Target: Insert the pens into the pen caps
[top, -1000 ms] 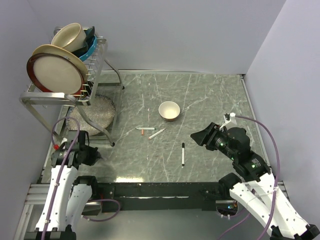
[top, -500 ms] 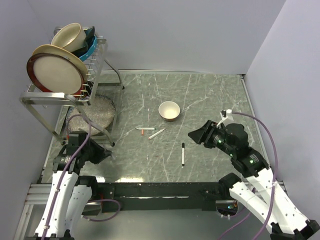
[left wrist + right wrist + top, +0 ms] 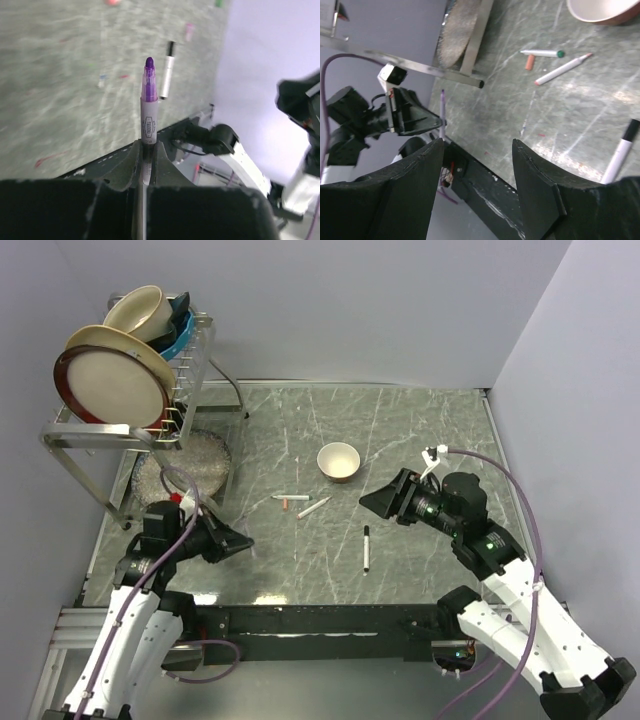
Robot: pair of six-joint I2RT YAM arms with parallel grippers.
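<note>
My left gripper (image 3: 240, 543) is shut on a white pen with a purple tip (image 3: 148, 95), which sticks out straight ahead over the table's near left. That pen (image 3: 442, 114) also shows in the right wrist view. My right gripper (image 3: 368, 502) hangs open and empty above the middle right, facing the left one. A pen with a black end (image 3: 366, 547) lies below it. Further left lie a pen with a green end (image 3: 291, 497), a short red pen cap (image 3: 286, 505) and a slanted pen with a red tip (image 3: 314, 507).
A small cream bowl (image 3: 338, 461) stands behind the pens. At the back left is a metal dish rack (image 3: 190, 380) with plates and bowls, and a round mat (image 3: 200, 465) lies under it. Walls close in on both sides.
My left gripper has swung right, from the table's left edge in over the table, with the pen in it. My right gripper has moved left and opened a little wider.
</note>
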